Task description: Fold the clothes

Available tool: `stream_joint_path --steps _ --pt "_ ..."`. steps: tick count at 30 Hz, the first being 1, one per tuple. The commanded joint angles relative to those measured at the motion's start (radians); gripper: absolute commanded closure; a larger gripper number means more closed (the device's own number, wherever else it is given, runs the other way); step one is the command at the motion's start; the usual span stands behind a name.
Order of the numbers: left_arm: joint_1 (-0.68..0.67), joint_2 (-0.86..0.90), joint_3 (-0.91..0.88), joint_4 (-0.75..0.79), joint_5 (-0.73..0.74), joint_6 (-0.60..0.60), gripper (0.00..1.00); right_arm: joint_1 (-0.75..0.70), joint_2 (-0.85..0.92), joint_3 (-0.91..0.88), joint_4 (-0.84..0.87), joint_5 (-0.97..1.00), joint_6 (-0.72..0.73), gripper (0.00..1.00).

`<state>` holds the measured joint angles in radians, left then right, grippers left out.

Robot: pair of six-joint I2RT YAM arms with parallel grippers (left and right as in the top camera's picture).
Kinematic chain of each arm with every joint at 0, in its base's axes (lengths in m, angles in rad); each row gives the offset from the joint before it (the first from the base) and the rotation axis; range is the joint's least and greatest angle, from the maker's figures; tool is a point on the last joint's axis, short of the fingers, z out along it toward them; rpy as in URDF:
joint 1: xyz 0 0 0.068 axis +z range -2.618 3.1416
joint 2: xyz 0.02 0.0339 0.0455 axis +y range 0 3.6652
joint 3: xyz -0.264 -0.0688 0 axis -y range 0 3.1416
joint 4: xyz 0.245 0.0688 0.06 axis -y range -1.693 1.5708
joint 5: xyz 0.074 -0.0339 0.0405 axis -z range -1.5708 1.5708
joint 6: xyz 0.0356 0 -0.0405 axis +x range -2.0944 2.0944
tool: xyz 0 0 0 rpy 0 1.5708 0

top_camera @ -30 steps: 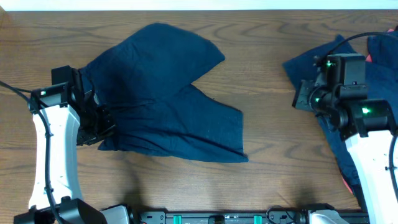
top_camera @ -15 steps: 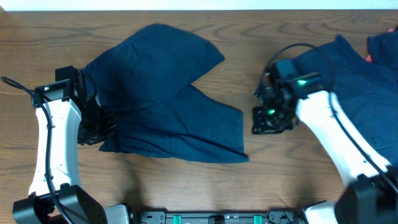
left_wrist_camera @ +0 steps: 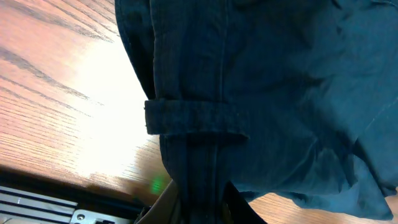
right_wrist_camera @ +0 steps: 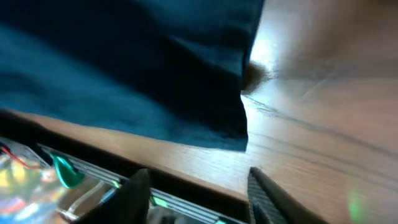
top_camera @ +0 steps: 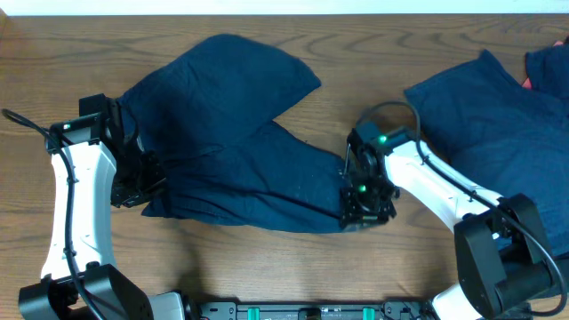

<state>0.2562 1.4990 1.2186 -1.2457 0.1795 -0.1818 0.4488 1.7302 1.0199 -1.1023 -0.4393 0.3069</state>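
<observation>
Navy garment: a navy-blue cloth garment lies spread flat over the left half of the worktop. It is shaped like a pair of shorts, with two lobes parted by a deep notch that opens toward the right. Soft creases run across it.
Waist detail: the left wrist view shows the garment's left edge up close, with a stitched seam and a belt loop lying across it.
Left end effector: the left end effector sits at the lower part of the garment's left edge. It is pressed together on a fold of the waistband, and the cloth runs straight out of its grip.
Right end effector: the right end effector is at the garment's lower right corner. In the right wrist view its fingers are spread wide and hold nothing, with the hem corner just beyond the tips. Whether the tips touch the wood, I cannot tell.
Other clothes: a heap of dark blue clothes lies at the right end, apart from the garment, with a pink scrap showing at its upper edge.
Worktop: a brown wood-grain worktop carries everything, and light glares off it beside the cloth in both wrist views.
Room: a pale strip runs along the far edge of the worktop. A black rail with green parts runs along the near edge.
</observation>
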Motion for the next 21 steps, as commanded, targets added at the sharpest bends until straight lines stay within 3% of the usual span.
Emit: stream_joint_path --steps 1,7,12,18,21 --pt "0.002 0.004 -0.007 -0.003 -0.008 0.005 0.84 0.010 0.008 -0.046 0.044 -0.100 0.029 0.37" --pt "0.002 0.004 -0.007 -0.003 -0.008 0.005 0.84 0.011 0.008 -0.098 0.164 -0.120 0.162 0.35" --pt "0.002 0.004 -0.007 -0.004 -0.008 0.005 0.84 0.011 0.008 -0.166 0.296 -0.119 0.459 0.43" --pt "0.002 0.004 -0.007 -0.006 -0.008 0.005 0.83 0.011 0.008 -0.236 0.403 -0.119 0.671 0.41" --pt "0.002 0.004 -0.007 -0.006 -0.008 0.005 0.84 0.013 0.008 -0.256 0.418 -0.116 0.750 0.51"
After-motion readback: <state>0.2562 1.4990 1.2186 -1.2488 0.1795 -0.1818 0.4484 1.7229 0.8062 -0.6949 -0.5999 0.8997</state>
